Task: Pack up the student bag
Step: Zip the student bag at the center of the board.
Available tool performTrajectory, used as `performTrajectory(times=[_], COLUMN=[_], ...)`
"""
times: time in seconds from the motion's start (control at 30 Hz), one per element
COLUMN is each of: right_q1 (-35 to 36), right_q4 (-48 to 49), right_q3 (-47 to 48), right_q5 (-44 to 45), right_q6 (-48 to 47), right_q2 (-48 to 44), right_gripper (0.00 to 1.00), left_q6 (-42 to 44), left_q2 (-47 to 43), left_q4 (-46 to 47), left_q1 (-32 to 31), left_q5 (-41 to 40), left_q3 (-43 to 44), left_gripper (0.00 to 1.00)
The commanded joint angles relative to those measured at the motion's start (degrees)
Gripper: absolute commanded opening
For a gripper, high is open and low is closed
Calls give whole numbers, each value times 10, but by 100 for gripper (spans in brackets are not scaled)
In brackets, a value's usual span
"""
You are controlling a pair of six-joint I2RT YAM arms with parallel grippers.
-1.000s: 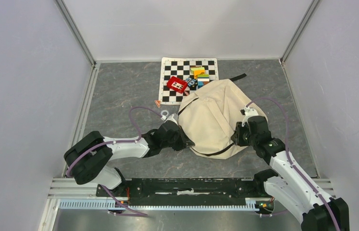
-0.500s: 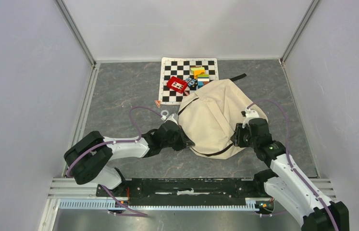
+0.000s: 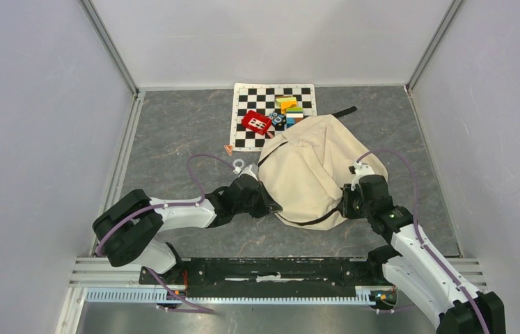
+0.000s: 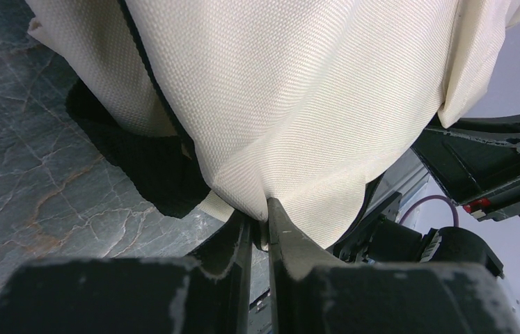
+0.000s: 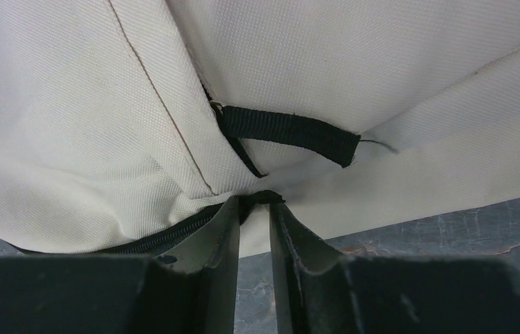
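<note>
Packing looks barely begun: the left gripper (image 4: 260, 216) and right gripper (image 5: 255, 202) each pinch the student bag's (image 3: 309, 167) near edge, while toys (image 3: 256, 122) lie unpacked on the checkered mat (image 3: 243, 97) beyond it.

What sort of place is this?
Probably a robot test booth: plain white walls box in a grey table, a left arm and right arm are bolted at its near edge, and a student bag lies by a checkered mat.

Grey marbled tabletop (image 3: 173, 132), pale walls (image 3: 271, 35)
</note>
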Motion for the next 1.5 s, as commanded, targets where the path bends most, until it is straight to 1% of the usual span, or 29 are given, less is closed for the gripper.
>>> performTrajectory(times=[0.0,0.1,0.23,0.33,0.4,0.43,0.5,0.77,0.87,1.07,1.27,1.47], right_q1=[-2,-2,-2,-1,-1,-1,1,33,67,173,255,367], right_q4=[8,13,14,7,0,-2,-1,3,13,47,84,117], right_q3=[-2,5,14,18,18,18,16,10,11,8,13,37], right_q5=[5,5,8,16,19,18,13,7,24,71,92,140], right_q6=[-5,-8,-18,-26,-29,-29,-27,-13,-3,40,74,108], right_q2=[-4,-1,-4,-11,-17,-22,-30,-51,-49,-23,7,56], right_gripper=[28,29,13,6,0,0,0,0,0,0,0,0], left_q6=[-5,-6,-6,-5,-5,-6,-7,-15,-18,-20,-22,-22], left_q2=[-11,-10,-12,-12,-12,-13,-13,-2,0,-4,-9,-6], left_q4=[17,19,19,19,19,19,18,19,19,11,4,3], left_q1=[1,1,1,1,1,0,0,-1,-1,-1,-1,-1], left_q5=[6,6,6,6,5,5,3,-3,-7,-22,-34,-35], left_q3=[12,11,11,10,10,10,10,23,31,37,37,42], left_gripper=[17,17,16,14,11,7,3,2,2,2,2,2])
